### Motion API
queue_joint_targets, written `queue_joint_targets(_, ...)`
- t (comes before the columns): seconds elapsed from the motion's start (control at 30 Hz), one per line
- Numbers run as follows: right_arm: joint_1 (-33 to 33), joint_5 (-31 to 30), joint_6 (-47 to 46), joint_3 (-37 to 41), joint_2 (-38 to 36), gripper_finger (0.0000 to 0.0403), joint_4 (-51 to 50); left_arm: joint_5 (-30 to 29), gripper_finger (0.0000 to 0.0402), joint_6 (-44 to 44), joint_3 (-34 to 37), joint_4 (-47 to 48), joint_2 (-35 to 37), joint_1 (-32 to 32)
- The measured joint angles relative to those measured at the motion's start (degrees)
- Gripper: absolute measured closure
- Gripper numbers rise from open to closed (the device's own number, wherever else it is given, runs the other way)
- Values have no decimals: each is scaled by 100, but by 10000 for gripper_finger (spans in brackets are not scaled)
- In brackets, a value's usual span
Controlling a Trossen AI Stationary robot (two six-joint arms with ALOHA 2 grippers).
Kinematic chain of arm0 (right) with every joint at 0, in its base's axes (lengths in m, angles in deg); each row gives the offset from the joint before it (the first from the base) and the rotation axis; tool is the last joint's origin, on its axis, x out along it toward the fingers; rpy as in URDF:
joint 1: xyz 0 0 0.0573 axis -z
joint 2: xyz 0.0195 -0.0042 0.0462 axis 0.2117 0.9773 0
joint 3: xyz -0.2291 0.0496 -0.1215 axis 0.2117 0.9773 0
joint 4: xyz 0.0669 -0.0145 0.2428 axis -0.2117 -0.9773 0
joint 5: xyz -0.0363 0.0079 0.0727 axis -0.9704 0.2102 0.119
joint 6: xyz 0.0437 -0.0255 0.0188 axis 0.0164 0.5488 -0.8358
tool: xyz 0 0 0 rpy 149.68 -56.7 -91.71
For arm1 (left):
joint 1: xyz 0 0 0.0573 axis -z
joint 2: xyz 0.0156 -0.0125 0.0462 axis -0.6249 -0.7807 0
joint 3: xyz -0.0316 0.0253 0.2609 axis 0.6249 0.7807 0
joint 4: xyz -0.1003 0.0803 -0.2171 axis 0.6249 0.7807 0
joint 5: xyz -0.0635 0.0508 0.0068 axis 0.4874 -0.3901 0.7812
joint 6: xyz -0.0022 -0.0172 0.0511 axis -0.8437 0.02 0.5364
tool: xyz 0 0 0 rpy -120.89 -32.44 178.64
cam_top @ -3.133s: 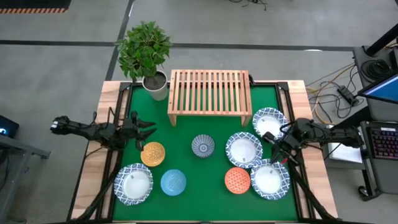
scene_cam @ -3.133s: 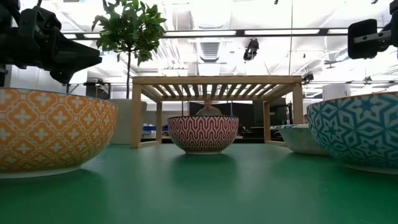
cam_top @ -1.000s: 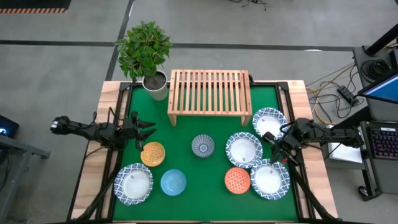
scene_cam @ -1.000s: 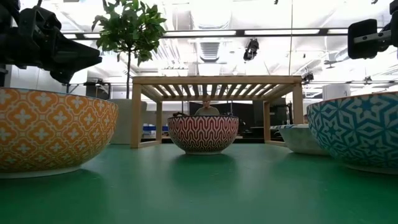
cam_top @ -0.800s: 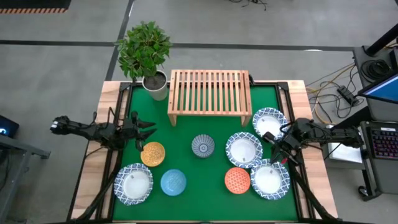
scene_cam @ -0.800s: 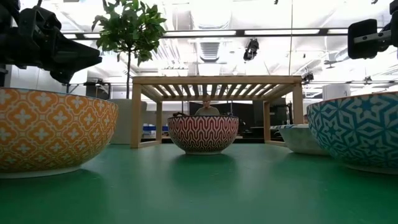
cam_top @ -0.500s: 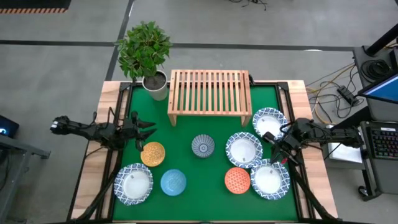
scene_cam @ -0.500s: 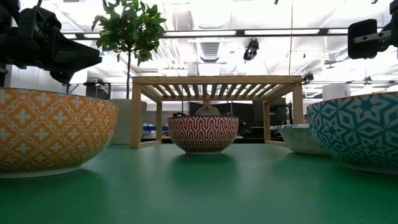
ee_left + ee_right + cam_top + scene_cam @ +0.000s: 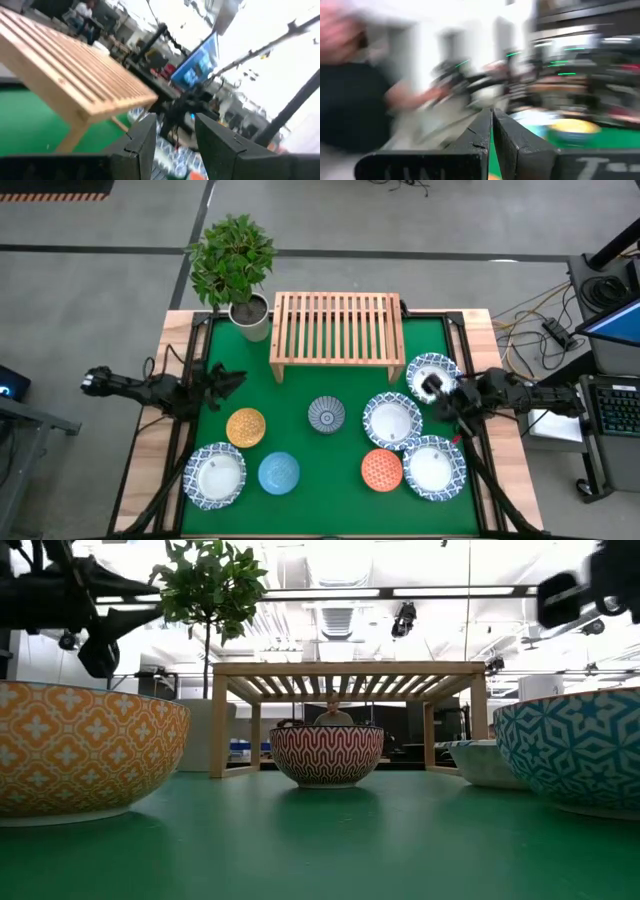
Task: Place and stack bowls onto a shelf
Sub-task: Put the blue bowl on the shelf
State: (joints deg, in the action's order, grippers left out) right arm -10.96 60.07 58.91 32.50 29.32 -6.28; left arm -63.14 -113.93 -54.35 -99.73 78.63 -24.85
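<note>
The left gripper (image 9: 232,378) is held open and empty near the yellow-orange bowl (image 9: 246,426). The right gripper (image 9: 432,387) is closed and empty above a wide white bowl (image 9: 432,369).

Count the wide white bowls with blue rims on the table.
4: one front-left, one beside the shelf's right end, one mid-right, one front-right. None appears hidden.

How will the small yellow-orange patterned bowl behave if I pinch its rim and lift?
The small yellow-orange patterned bowl looks glazed and rigid, so probably slippery and chip-prone. Its wall curves down to a narrower base in the low view, so a one-sided rim pinch may tilt it.
</note>
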Motion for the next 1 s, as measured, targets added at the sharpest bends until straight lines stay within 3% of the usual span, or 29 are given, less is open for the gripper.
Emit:
queue_joint_targets(0.07, 1, -1006, -360, 0, 45, 394, 19, -291, 283, 98, 0, -293, 0, 0)
queue_joint_targets(0.13, 2, -1464, -389, 0, 102, 394, 17, -672, 283, 199, 0, -489, 0, 0)
queue_joint_targets(0.23, 2, -1488, -347, 0, 200, 394, 179, -1058, 283, 210, 0, -552, 0, -4)
queue_joint_targets(0.57, 0, -1501, 211, -855, 870, 394, 26, -1059, 283, 475, 0, -663, -147, 0)
queue_joint_targets(0.8, 2, -1502, 418, -2173, 1890, 394, -1105, -193, 283, 641, -15, -1535, -792, 0)
queue_joint_targets(1.0, 0, -1502, 270, -3409, 2680, 394, -2560, 340, 283, 732, -664, -1432, -1685, 100)
